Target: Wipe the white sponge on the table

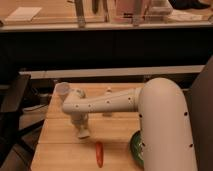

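My white arm [107,102] reaches left across the wooden table [55,142]. Its gripper [82,131] points down and sits at the table surface, left of centre. A pale whitish lump at the gripper's tip may be the white sponge [84,134]; I cannot tell it apart from the gripper. The arm's large white shoulder fills the right side of the view.
A red chili-like object [99,154] lies near the front edge, just right of the gripper. A green round object [135,148] sits at the front right, partly behind the arm. A pale cup [63,89] stands at the back left. A small white item [108,91] sits at the back.
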You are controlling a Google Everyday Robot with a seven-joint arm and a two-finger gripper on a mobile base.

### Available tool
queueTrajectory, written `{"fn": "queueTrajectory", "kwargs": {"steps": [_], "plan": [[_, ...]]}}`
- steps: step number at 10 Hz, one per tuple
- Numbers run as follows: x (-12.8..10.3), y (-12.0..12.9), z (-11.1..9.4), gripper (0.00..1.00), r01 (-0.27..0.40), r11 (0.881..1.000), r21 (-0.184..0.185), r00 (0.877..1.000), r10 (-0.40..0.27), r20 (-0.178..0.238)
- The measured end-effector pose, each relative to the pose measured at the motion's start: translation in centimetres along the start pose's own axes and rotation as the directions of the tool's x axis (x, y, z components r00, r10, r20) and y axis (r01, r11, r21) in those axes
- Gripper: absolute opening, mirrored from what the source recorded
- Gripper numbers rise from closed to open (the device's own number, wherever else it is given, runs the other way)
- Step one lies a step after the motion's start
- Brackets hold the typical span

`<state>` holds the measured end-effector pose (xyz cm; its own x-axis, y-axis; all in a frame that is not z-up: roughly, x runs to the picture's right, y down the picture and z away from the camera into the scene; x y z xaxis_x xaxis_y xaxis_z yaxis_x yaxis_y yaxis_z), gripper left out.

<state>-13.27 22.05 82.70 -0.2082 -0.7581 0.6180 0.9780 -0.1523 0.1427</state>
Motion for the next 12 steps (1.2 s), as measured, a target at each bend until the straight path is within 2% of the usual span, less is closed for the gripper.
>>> {"fn": "queueTrajectory", "kwargs": {"steps": [5, 7, 12], "plan": [[-0.2, 0.2, 0.2, 0.05, -0.003, 1.000, 0.020, 1.000, 0.004, -0.017], [-0.9, 1.0, 0.3, 0.05, -0.011, 1.000, 0.019, 1.000, 0.012, -0.019], [-1.6, 0.4, 0.5, 0.05, 0.004, 1.000, 0.019, 0.999, -0.003, -0.033]]}}
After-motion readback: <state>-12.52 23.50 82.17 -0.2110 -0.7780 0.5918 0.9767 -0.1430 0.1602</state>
